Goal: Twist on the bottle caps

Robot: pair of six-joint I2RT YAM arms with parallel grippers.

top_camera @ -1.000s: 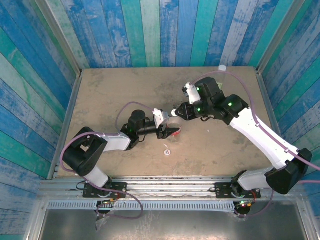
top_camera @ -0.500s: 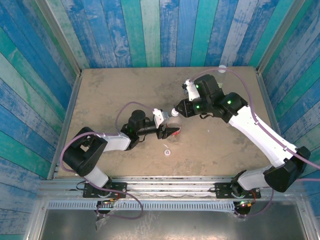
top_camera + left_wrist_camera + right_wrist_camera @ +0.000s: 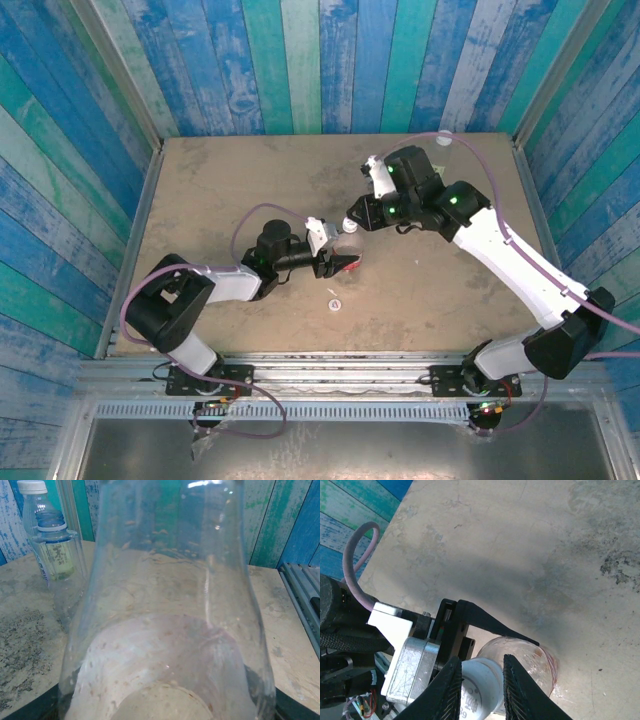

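White loose cap (image 3: pixel 333 304) lies nearest on the surface (image 3: pixel 220 190), unfitted. At mid-surface the left hand (image 3: pixel 340 262) clamps the clear bottle (image 3: pixel 165 605) and the right hand (image 3: pixel 482 662) pinches a second cap (image 3: pixel 481 682) on its neck. In the far corner, the capped bottle (image 3: pixel 31 497) is done; the bluish bottle (image 3: pixel 55 550) looks open.

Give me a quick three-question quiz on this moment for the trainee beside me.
1. True or false: the right gripper is shut on a white cap.
2. What does the left gripper hold? A) a clear bottle B) a loose cap C) nothing
3. In the left wrist view, how many other bottles stand in the background beyond the held one?

Key
1. True.
2. A.
3. Two: a capped bottle and a nearer bottle in front of it.
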